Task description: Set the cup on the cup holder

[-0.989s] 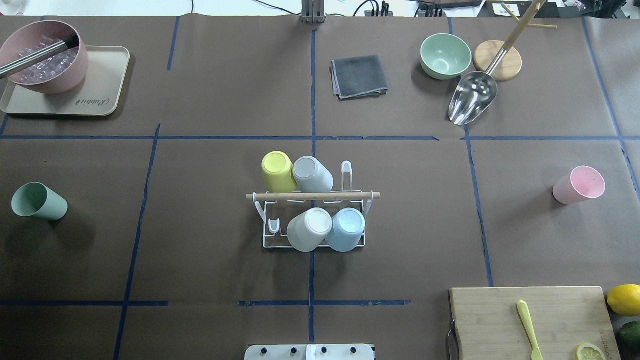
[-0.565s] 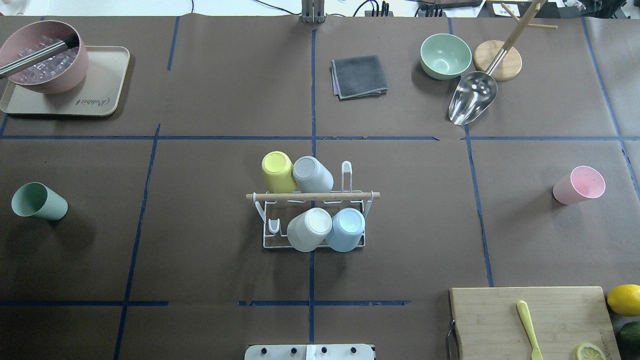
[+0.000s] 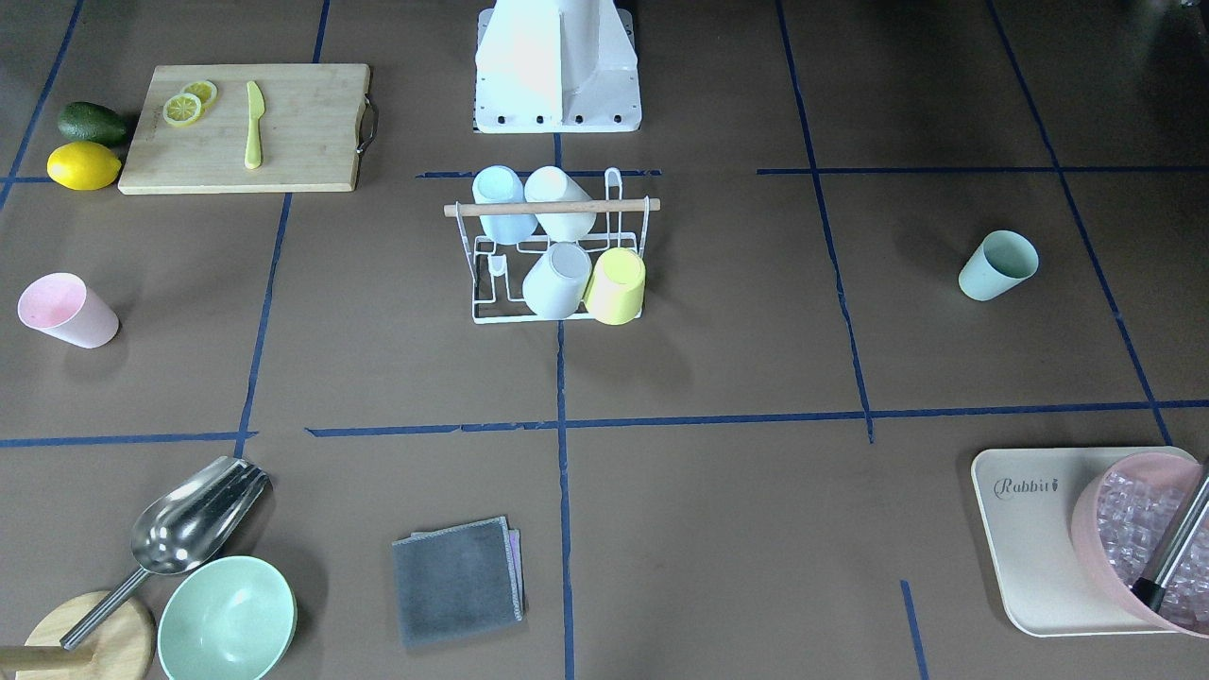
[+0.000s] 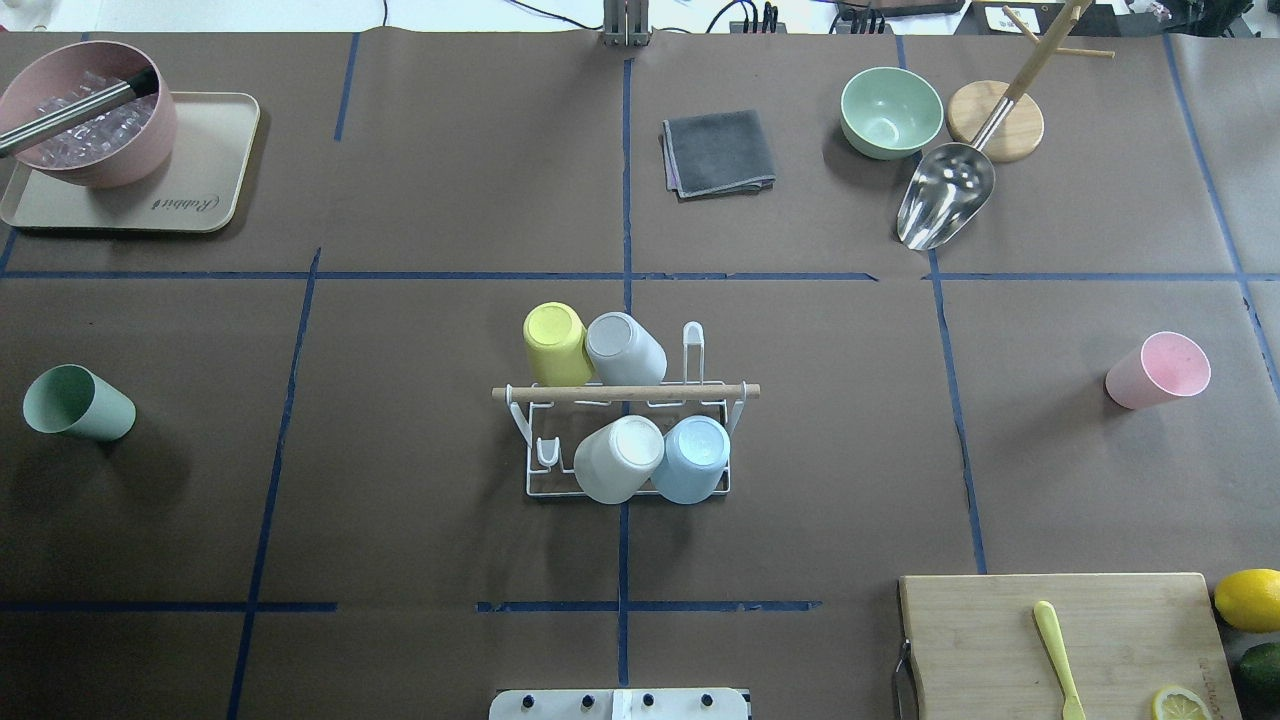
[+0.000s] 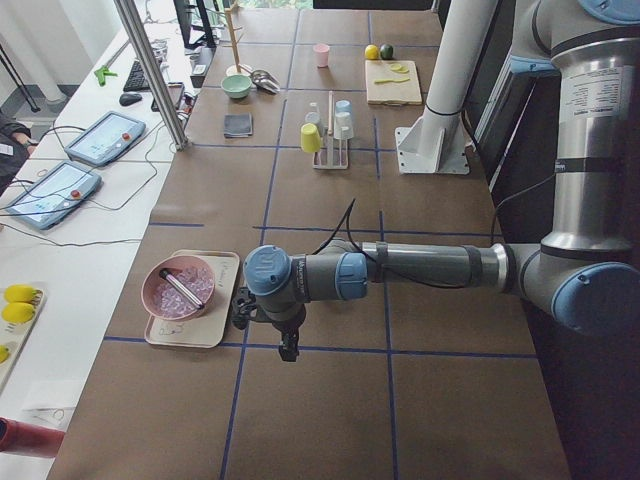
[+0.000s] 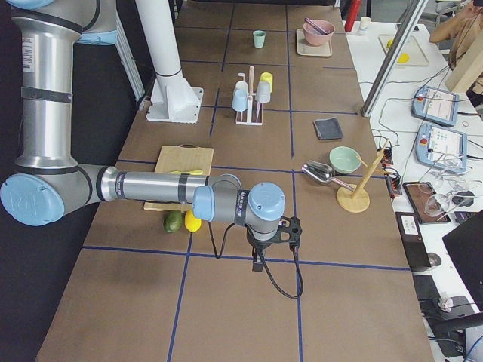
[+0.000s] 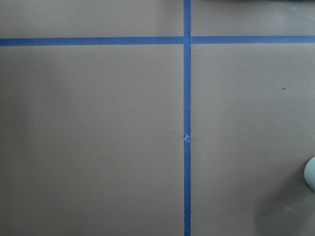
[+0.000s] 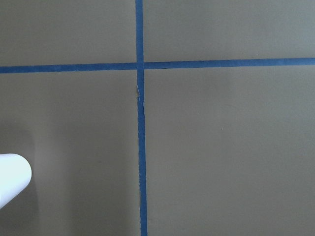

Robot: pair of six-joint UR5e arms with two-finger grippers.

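Observation:
The white wire cup holder (image 4: 540, 478) with a wooden rod on top stands at the table's middle, and also shows in the front view (image 3: 486, 312). Upside-down yellow (image 4: 555, 342), grey (image 4: 625, 348), white (image 4: 618, 458) and blue (image 4: 693, 458) cups sit on its prongs. A loose green cup (image 4: 78, 402) stands far left and a loose pink cup (image 4: 1158, 370) far right. My left gripper (image 5: 287, 348) shows only in the exterior left view, high over the table beyond the tray. My right gripper (image 6: 258, 264) shows only in the exterior right view. I cannot tell whether either is open or shut.
A beige tray (image 4: 200, 170) with a pink bowl of ice (image 4: 85, 125) is at the back left. A grey cloth (image 4: 718, 153), green bowl (image 4: 890, 112), metal scoop (image 4: 945, 205) and wooden stand (image 4: 995, 120) are at the back. A cutting board (image 4: 1000, 640), lemon (image 4: 1248, 598) and avocado (image 4: 1262, 668) are at the front right.

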